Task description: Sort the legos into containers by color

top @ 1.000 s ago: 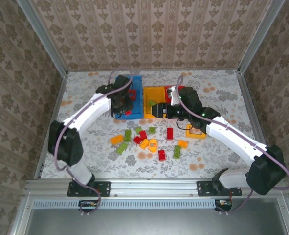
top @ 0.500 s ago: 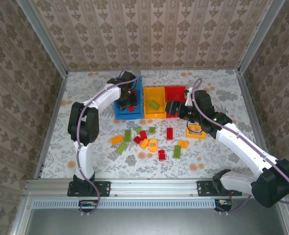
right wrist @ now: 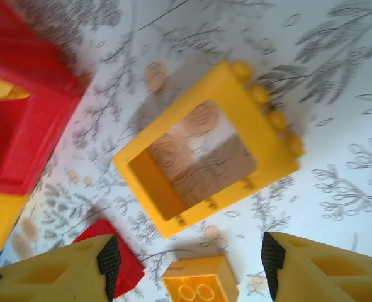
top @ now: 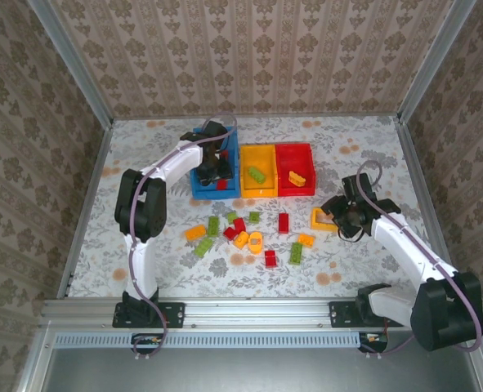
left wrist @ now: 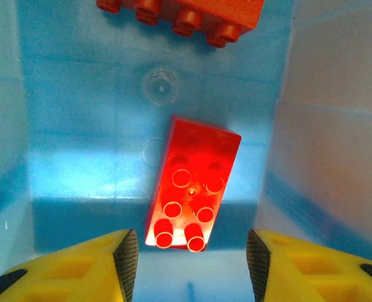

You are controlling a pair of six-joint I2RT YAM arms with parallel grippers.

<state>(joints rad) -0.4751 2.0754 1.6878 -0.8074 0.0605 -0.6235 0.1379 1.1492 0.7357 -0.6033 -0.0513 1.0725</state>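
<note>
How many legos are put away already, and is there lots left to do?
Done: red bricks lie in the blue bin, one green brick in the yellow bin, one yellow brick in the red bin. In hand: nothing; the left hand is open over the blue bin, the right hand open above a yellow frame brick. Left: about a dozen legos on the table.

Right tool (right wrist: pixel 189 259) moved from red bin (top: pixel 294 147) to yellow frame (right wrist: pixel 258 129); left tool (left wrist: pixel 189 251) spread.
</note>
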